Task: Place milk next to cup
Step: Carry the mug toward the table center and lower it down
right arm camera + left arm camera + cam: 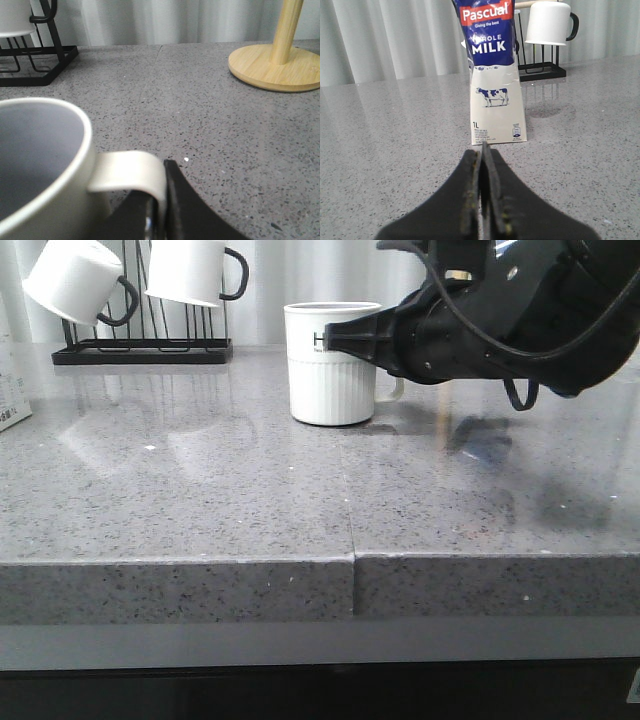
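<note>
Ribbed white mug [331,363] held by its handle [131,172], right gripper [161,210].
Milk carton [493,75], tall, glossy, is stood far left on speckled grey stone counter [200,500]; left gripper [481,175] pressed closed, empty.

One milk carton [494,75], one ribbed cup [330,365], two small mugs [75,280] [195,270], one wire rack [140,348], one wooden stand [275,65].
</note>
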Tool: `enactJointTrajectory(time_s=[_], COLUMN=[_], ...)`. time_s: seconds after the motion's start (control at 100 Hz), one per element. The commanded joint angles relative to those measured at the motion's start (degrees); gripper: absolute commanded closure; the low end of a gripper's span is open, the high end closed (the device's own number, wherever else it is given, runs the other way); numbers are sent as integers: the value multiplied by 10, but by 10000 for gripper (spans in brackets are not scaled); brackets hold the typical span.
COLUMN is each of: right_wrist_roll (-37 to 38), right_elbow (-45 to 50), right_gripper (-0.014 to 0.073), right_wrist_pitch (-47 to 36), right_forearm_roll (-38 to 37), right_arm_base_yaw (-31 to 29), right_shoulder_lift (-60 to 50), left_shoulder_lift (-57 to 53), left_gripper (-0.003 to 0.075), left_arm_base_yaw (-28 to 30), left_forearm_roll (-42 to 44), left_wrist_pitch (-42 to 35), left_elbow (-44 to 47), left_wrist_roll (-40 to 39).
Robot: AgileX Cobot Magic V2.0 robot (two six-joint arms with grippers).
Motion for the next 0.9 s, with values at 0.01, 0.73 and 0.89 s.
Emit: enactJointTrajectory(time_s=[0.01, 0.73, 0.89], right_wrist_roll=[-7, -6, -6], right_elbow=[-17, 8, 23], right_gripper=[531, 388, 388], right_wrist_pitch=[-28, -31, -25], right_forearm_roll=[-11, -11, -11], right_arm_base_yaw=[-1, -1, 1], right_shoulder_lift=[-29, -53, -66], left_shoulder_lift=[-18, -18, -18], left_gripper=[741, 741, 741], left_arm_base_yaw=[-1, -1, -1], left_forearm_roll=[-5, -5, -5], left_wrist_pitch=[-50, -50, -50], left_elbow=[29, 29, 29], left_wrist_roll=[-1, -1, -1])
